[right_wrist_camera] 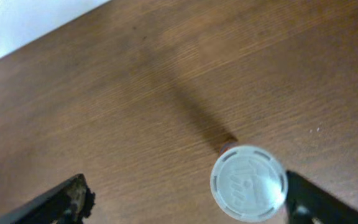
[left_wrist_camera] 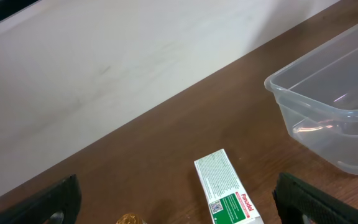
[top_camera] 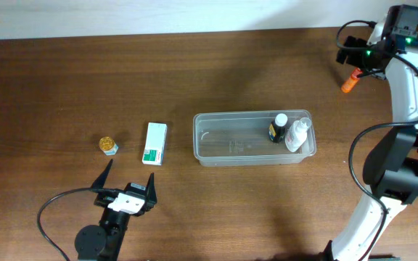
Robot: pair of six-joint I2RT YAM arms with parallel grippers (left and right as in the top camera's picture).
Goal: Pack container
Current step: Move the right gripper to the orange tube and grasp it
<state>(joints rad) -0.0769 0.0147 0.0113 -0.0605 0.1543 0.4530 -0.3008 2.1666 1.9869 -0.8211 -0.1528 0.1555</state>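
Note:
The clear container [top_camera: 227, 145] lies in the middle of the table. Two bottles stand in its right end: a dark bottle [top_camera: 277, 127] with a white cap and a clear bottle [top_camera: 297, 135]. My left gripper [top_camera: 128, 178] is open and empty just in front of a white-and-green box [top_camera: 154, 143] and a small gold-topped jar [top_camera: 108, 146]. The left wrist view shows the box [left_wrist_camera: 227, 190], the jar [left_wrist_camera: 129, 219] and the container's corner [left_wrist_camera: 316, 93]. My right gripper [top_camera: 354, 61] is open at the far right above an orange bottle [top_camera: 349, 83]. Its white cap [right_wrist_camera: 248, 183] sits between the fingers, close to the right one.
The back edge of the table meets a pale wall [left_wrist_camera: 104, 74]. The right arm's base and cables [top_camera: 401, 170] stand at the right side. The left arm's base [top_camera: 93, 243] is at the front edge.

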